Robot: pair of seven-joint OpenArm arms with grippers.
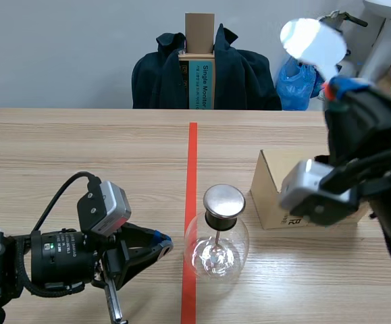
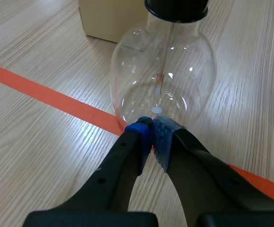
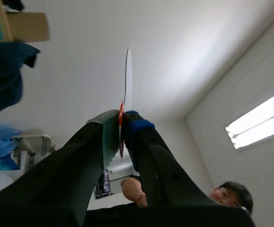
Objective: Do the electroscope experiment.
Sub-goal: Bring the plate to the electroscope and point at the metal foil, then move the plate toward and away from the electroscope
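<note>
Left hand (image 2: pixel 152 128) closed empty beside glass flask (image 2: pixel 163 71); right hand (image 3: pixel 121 128) aloft, tight on white sheet (image 3: pixel 128 75).

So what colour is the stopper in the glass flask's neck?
Black; the stopper shows best in the left wrist view.

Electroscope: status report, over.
Left pincer shut, empty, at electroscope base. Right pincer raised, shut on white disc. Box behind electroscope, not in the way.

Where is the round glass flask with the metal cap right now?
Scene view: the glass flask stands mid-table, partly over the orange-red tape line, ahead of the left gripper, with the cardboard box behind it to the right.
</note>
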